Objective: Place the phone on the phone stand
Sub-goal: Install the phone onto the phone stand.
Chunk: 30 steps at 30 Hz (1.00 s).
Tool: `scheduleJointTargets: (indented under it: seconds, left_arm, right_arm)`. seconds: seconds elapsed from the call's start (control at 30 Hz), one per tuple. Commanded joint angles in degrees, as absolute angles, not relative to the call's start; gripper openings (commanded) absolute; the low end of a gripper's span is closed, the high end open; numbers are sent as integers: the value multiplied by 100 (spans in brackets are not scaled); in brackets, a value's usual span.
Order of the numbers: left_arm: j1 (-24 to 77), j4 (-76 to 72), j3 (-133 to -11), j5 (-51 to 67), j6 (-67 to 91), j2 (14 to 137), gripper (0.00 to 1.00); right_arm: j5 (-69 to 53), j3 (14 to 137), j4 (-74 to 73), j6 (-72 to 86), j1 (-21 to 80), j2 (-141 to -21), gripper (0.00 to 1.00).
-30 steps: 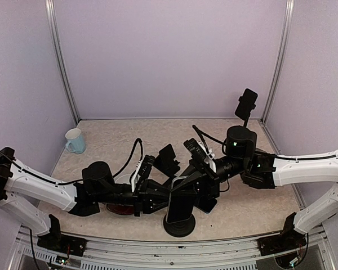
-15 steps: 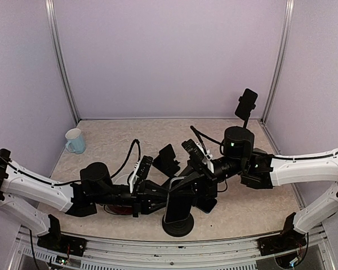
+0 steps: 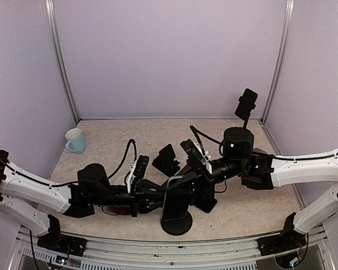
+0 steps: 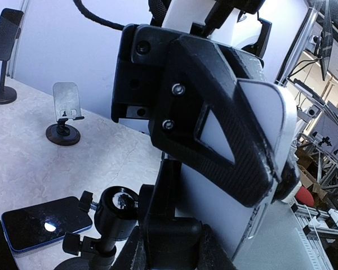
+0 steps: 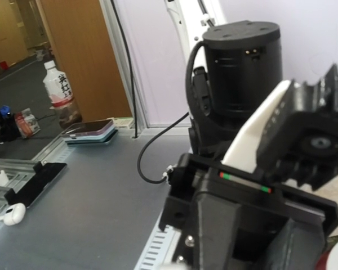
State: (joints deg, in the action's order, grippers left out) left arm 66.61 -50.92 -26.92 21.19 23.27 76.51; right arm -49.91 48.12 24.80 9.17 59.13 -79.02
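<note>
The phone [image 3: 173,198], silver-backed, leans upright against the black phone stand [image 3: 176,226] with a round base at the near middle of the table. My left gripper [image 3: 156,198] reaches in from the left. In the left wrist view its fingers [image 4: 136,253] close on either side of the stand's black cradle block [image 4: 172,236]. My right gripper [image 3: 191,188] comes from the right. One of its black fingers [image 4: 214,118] presses flat on the phone [image 4: 270,140]. The phone's lower edge is visible just above the round base.
A second stand holding a dark phone [image 3: 247,104] is at the back right. A small empty stand [image 3: 168,160] is mid-table. A blue phone [image 4: 45,222] lies flat near the stand. A light blue mug [image 3: 74,140] is at the left and a red object [image 3: 115,210] lies under my left arm.
Both grippers, the phone and the stand have shifted slightly left. Both grips look unchanged.
</note>
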Motion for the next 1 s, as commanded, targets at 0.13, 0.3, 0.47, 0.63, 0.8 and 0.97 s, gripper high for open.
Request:
scheduleJointTargets:
  seconds: [0.13,0.3,0.47,0.63,0.8,0.97]
  left_arm:
    - [6709,-5805,-2642,2234,2306,7361,0]
    - [6728,-5754,-2648,2158,2276,7286,0]
    - [6801,-5582,-2652,1986,2138,7158,0]
    - [6870,-5509,-2699,1924,2136,7142,0]
    - [6937,-5416,-2705,1690,2018,7094,0]
    - [6932,-5337,-2550,1408,1953,6811,0]
  right_arm:
    - [-4000,4398,1417,828,5598,-7654,0]
    - [-3796,4354,1182,779,5504,-7500,0]
    - [-3766,4228,1155,791,5441,-7287,0]
    - [-3761,4197,1166,903,5402,-7283,0]
    - [-3795,4196,1096,918,5389,-7355,0]
    - [-3798,4186,832,821,5375,-7294,0]
